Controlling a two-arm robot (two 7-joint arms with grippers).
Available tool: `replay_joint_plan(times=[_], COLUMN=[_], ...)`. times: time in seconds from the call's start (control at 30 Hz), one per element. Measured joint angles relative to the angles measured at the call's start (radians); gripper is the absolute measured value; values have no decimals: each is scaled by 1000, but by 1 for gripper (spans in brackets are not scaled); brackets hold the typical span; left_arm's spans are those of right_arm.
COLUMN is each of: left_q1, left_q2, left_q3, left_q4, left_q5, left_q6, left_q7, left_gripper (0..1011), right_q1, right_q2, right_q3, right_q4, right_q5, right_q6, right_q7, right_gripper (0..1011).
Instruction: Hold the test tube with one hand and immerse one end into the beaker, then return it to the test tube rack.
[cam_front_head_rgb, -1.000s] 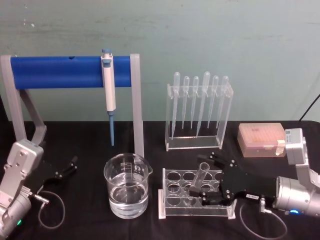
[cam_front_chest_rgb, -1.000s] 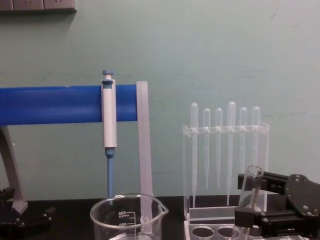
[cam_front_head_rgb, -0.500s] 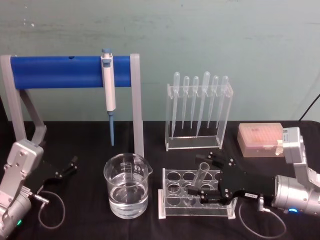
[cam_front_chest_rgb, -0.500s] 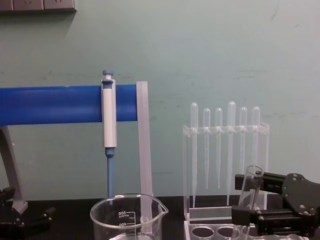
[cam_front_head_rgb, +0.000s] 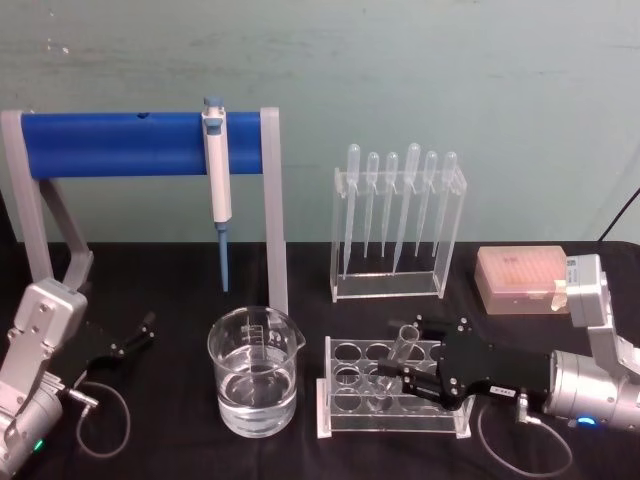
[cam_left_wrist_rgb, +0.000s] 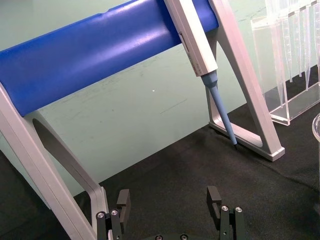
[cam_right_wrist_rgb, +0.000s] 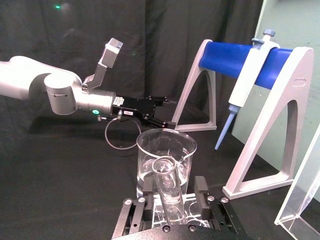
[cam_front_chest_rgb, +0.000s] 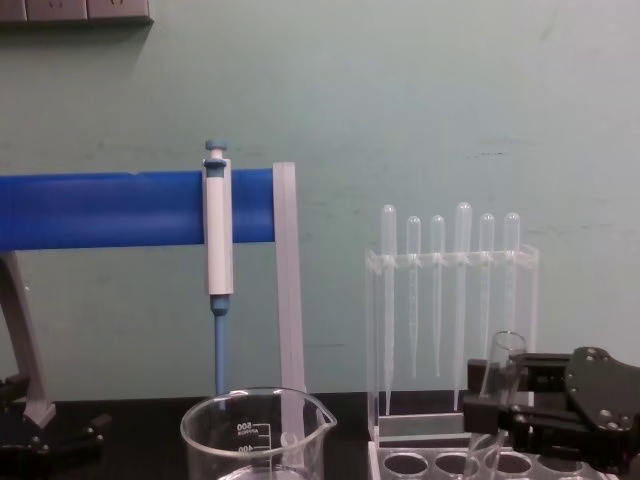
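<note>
Black-covered table set against a pale green wall. Found the right gripper reaching in from the right side, low over the clear test tube rack. Found its jaws drawn narrow on either side of the test tube. Noted in the right wrist view one finger close against the glass and a slim gap at the other; could not confirm a firm grip. Recorded the test tube as tilted, round end down in a hole of the test tube rack, open rim leaning toward the right. Located the beaker just left of the test tube rack, upright, partly filled with clear liquid, apart from the test tube. Located the left gripper low at the table's left side, near the foot of the blue-barred stand; confirmed fingers spread wide with nothing between them. Noted a blue-and-white pipettor hanging on that stand, a clear pipette stand behind the test tube rack, and a pale box at the right rear.
</note>
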Motion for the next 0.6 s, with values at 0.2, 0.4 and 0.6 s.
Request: replay_joint_plan(times=[0.2, 0.4, 0.6], left_q1=[0, 0, 0], left_q2=[0, 0, 0], left_q3=[0, 0, 0], left_q4=[0, 0, 0], left_q5=[0, 0, 0], left_q6=[0, 0, 0], left_q7=[0, 0, 0], left_gripper=[1000, 1000, 1000], right_q1=[0, 0, 0], right_q2=[0, 0, 2], right_q3=[0, 1, 0], right_q4=[0, 0, -5], right_q5=[0, 1, 1], right_q6=[0, 0, 3], right_q7=[0, 0, -1], right_gripper=[364, 230, 230])
